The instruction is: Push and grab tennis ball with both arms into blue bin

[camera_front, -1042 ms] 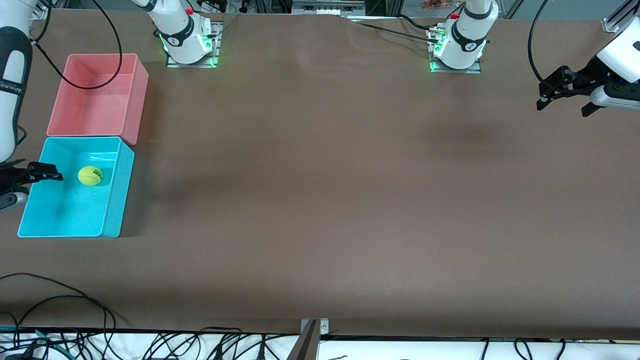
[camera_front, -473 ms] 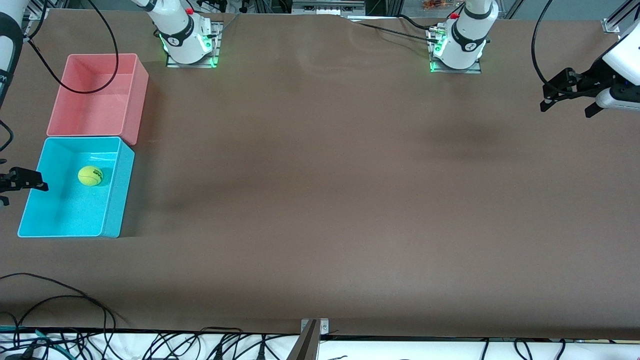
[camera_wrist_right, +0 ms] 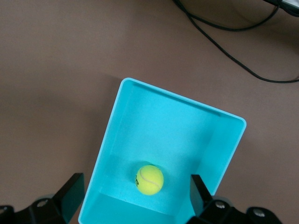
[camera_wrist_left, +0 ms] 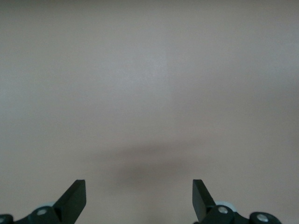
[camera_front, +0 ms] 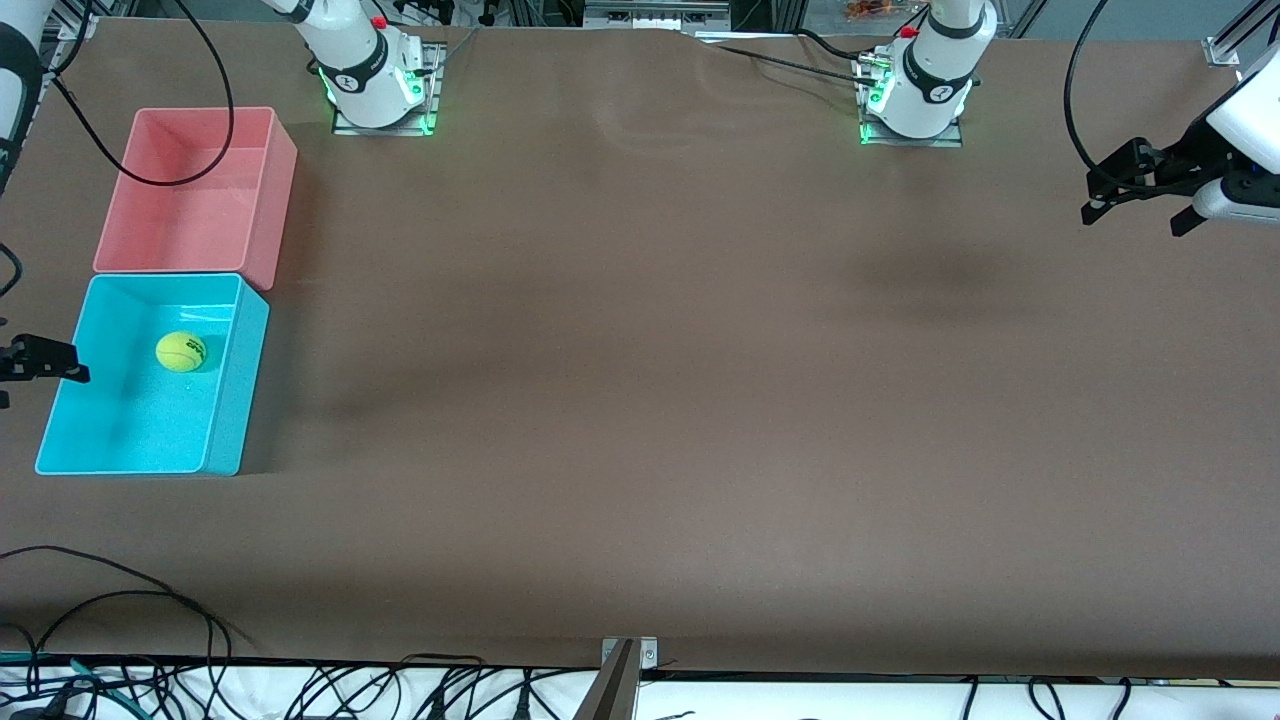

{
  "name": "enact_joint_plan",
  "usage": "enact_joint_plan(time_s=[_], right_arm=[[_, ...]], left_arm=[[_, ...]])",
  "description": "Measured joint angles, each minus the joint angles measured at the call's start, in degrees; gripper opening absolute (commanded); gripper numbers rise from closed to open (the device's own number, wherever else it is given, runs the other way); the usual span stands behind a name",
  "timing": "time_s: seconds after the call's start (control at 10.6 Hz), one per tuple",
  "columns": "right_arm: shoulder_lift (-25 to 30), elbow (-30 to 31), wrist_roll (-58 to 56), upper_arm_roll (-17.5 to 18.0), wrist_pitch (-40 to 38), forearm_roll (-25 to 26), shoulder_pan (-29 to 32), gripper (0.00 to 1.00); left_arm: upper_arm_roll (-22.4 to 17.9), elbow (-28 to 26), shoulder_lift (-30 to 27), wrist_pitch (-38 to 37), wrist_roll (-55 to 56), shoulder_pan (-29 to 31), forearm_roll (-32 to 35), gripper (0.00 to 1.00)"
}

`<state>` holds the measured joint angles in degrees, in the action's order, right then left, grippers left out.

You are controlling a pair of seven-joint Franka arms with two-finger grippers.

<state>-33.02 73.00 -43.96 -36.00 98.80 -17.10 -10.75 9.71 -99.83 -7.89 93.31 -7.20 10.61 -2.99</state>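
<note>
Tennis ball — we find it on the floor of the blue bin. Right gripper, above the bin, jaws apart, empty. Left gripper, jaws apart, over bare table. Risk — a descending right finger clips the thin wall and shifts the bin.

Brown table, pink bin and blue bin touching at the right arm's end, blue one nearer the front camera, two arm bases along the top edge
</note>
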Motion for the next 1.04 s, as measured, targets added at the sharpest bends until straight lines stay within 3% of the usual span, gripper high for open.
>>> enact_joint_plan(time_s=[0.66, 0.85, 1.04], right_arm=[[0.65, -0.40, 15.12, 1.05, 0.03, 0.10, -4.12, 1.00], [2.01, -0.20, 19.35, 2.64, 0.12, 0.21, -3.92, 1.00], [4.54, 0.73, 26.64, 6.84, 0.75, 4.25, -2.76, 1.00]], left_arm=[[0.01, 0.00, 0.20, -1.07, 0.00, 1.36, 0.00, 1.00], [0.07, 0.00, 0.20, -1.28, 0.00, 1.35, 0.00, 1.00], [0.21, 0.04, 0.20, -1.41, 0.00, 1.32, 0.00, 1.00]])
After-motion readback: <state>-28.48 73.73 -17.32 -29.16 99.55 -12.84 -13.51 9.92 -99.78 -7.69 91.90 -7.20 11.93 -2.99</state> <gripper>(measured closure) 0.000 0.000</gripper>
